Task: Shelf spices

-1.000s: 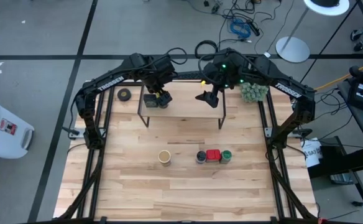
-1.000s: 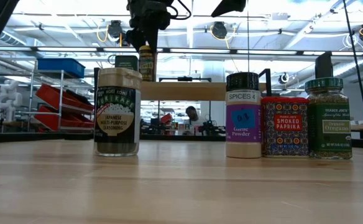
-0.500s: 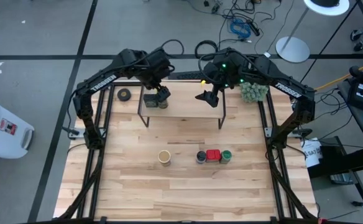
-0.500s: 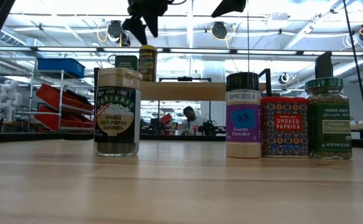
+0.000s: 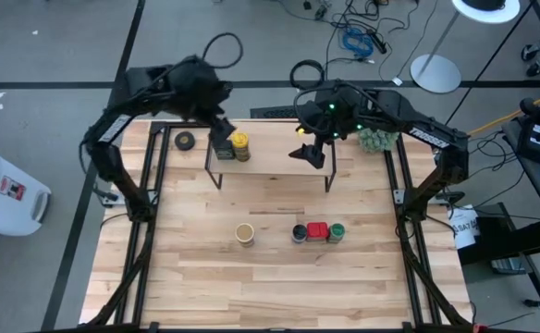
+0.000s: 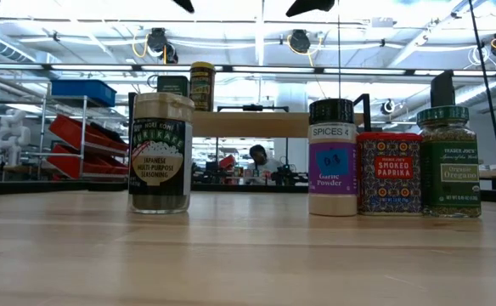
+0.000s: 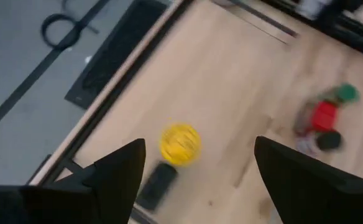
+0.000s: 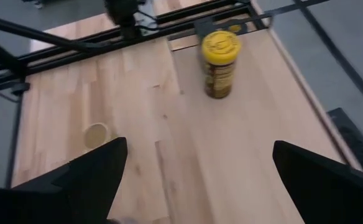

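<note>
- Your left tool [image 7: 197, 180] hung above the shelf's [image 5: 279, 164] left end with its fingers [image 7: 116, 171] spread apart and nothing between them. In its own wrist view you looked straight down past them at the yellow-lidded jar [image 5: 240, 144].
- That yellow-lidded jar stood upright on the shelf's wooden top, near the left end, with the dark boxy tin [image 5: 223, 148] just beside it on the outer side. The low view had both sitting up there behind the front row.
- Your right tool [image 5: 305, 154] hovered over the shelf's right half, jaws wide apart and holding nothing. Its wrist view looked along the shelf top toward the yellow-lidded jar.
- Four containers sat on the surface [image 5: 279, 268] in front of the shelf. The tan-lidded jar [image 5: 244, 233] stood alone, off to the left of the others.
- The other three were bunched in a tight row: black-lidded jar [image 5: 300, 233], then the red square tin [image 5: 317, 230], then the green-lidded jar [image 5: 337, 231]. From the low view they all looked upright, labels facing the camera.
- A black tape roll [image 5: 186, 141] lay on the surface left of the shelf, and a fuzzy green plant ball [image 5: 374, 138] sat off past the shelf's right end.
- You could see a person [image 6: 261, 159] far back in the room under the shelf in the low view.
</note>
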You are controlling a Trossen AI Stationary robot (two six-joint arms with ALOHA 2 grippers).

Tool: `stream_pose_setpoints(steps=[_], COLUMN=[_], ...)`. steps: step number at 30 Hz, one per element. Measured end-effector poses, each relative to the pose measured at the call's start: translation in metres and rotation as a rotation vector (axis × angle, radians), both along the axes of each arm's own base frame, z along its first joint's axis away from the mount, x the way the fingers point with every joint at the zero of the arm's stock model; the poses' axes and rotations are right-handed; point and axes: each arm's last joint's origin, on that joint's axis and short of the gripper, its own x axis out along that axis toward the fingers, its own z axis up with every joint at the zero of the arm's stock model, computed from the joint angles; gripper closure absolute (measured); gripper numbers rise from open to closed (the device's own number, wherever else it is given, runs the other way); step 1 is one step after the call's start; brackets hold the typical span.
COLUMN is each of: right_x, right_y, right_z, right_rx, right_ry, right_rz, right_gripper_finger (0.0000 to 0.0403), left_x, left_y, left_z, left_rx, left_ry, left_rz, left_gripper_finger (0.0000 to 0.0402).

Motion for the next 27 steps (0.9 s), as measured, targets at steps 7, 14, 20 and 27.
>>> stream_pose_setpoints(steps=[7, 14, 20, 27], right_x=[0.002, 0.003, -0.009, -0.026], right_y=[0.008, 0.028, 0.076, 0.133], right_z=[0.0, -0.02, -0.039, -0.054], right_rx=[0.046, 0.174, 0.23, 0.125], right_ry=[-0.003, 0.146, 0.402, 0.518], right_rz=[0.005, 0.06, 0.147, 0.161], right_gripper_finger=[0.0012, 0.0012, 0.0012, 0.0031], left_x=[-0.009, 0.022, 0.043, 0.052], left_y=[-0.053, -0.094, -0.123, -0.144], left_z=[0.012, -0.03, -0.07, -0.083], left_rx=[0.006, 0.001, -0.012, -0.002], left_ry=[-0.061, 0.129, 0.192, 0.154], left_rz=[-0.144, -0.255, -0.302, -0.339], left_gripper_finger=[0.0092, 0.0098, 0.0098, 0.0098])
